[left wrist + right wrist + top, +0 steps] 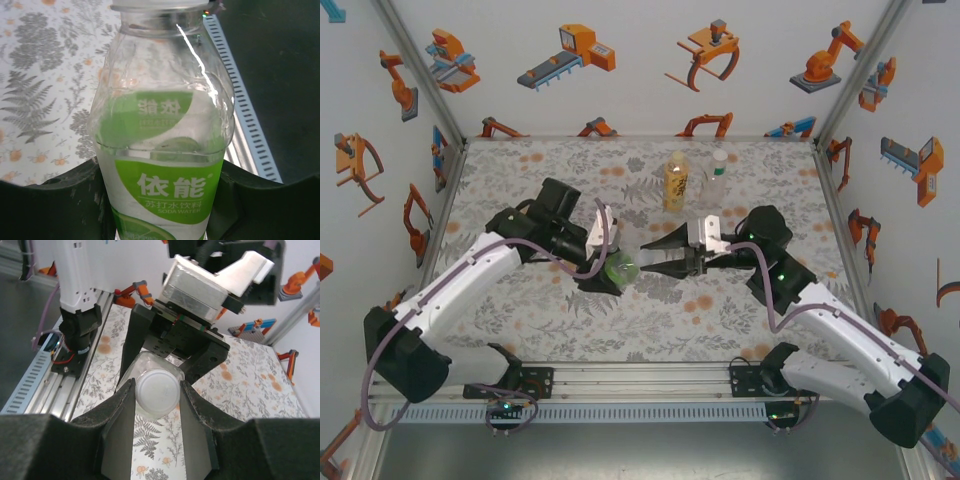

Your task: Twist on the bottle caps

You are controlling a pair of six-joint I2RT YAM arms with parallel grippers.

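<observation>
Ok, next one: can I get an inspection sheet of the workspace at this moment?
Surface: floral-print table, no spills seen.
Job's things: green-label bottle held by the left arm, white cap on its neck; amber bottle and clear bottle upright side by side at the far side.
Clutter: nothing seen.
End effectors: left end effector shut on the green-label bottle; right end effector shut on the white cap.
Cables: left cable and right cable loop along their arms, no snag seen.
Surroundings: white walls with orange robot stickers; aluminium rail at the near edge.
</observation>
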